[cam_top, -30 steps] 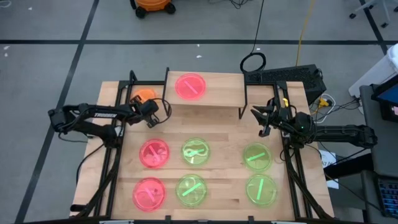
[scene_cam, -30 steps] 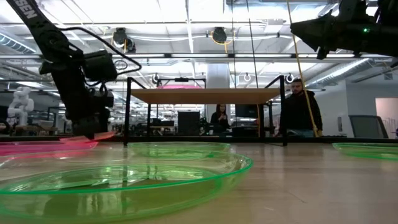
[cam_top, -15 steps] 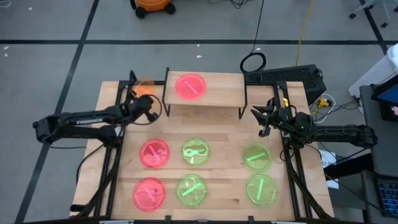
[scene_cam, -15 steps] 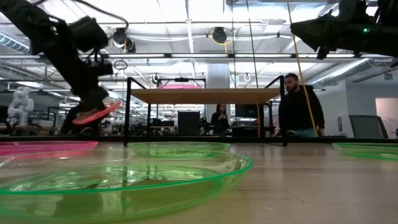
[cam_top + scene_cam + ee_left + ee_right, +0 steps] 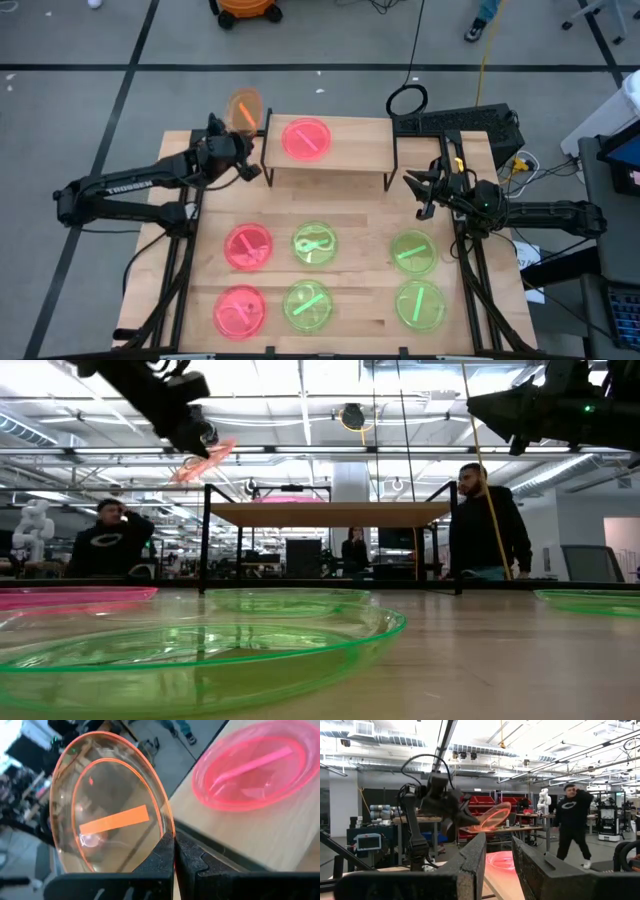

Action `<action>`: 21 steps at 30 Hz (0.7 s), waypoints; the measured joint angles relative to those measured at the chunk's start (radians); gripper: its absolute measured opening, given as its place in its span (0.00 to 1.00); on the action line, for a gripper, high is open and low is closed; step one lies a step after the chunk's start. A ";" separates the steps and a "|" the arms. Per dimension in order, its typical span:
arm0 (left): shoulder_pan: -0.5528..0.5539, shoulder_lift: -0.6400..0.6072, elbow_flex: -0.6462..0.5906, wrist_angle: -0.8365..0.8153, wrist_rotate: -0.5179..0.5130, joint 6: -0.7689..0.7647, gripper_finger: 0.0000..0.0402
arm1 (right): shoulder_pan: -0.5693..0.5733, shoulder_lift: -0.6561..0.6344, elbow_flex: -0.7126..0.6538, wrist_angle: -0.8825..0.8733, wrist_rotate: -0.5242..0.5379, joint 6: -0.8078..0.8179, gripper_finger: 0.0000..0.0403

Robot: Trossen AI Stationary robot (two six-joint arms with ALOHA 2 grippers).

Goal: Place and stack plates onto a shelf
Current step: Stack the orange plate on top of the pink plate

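Observation:
My left gripper (image 5: 242,130) is shut on the orange plate (image 5: 245,108), high above the table just off the shelf's left far corner. The shelf (image 5: 345,160) is a light-wood board on black legs, and a pink plate (image 5: 305,138) rests flat on its left half. In the left wrist view the orange plate (image 5: 107,805) shows an orange stick mark, with the pink plate (image 5: 250,765) beyond it. My right gripper (image 5: 417,195) is open and waits at the table's right edge, beside the shelf. My left gripper pinches the orange plate's rim (image 5: 170,831) between its two fingers, one on the inner face and one on the outer. The fingers come slanting from the table's near left. The plate is lifted clear and stands tilted, almost on edge (image 5: 205,460).
Two pink plates (image 5: 247,246) (image 5: 240,310) and several green plates (image 5: 315,244) (image 5: 412,251) lie flat on the table in front of the shelf. The shelf's right half (image 5: 360,140) is bare. People stand in the room beyond the table (image 5: 485,520).
My left gripper has risen from the table's left far corner with the orange plate, moving up and toward the far edge beside the shelf. The plate went from lying near the tabletop to lifted clear above shelf height and tipped almost on edge.

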 joint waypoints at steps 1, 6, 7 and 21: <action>-0.006 0.017 0.018 -0.001 0.001 0.020 0.00 | 0.000 0.000 0.000 0.000 0.000 0.000 0.19; -0.050 0.135 0.093 -0.004 0.005 0.141 0.00 | 0.000 0.000 0.000 0.000 0.000 0.000 0.19; -0.059 0.163 0.108 -0.005 0.005 0.169 0.00 | 0.000 0.000 0.000 0.000 0.000 0.000 0.19; -0.135 0.480 0.309 0.019 0.007 0.418 0.00 | 0.000 0.000 0.000 0.000 0.000 0.000 0.19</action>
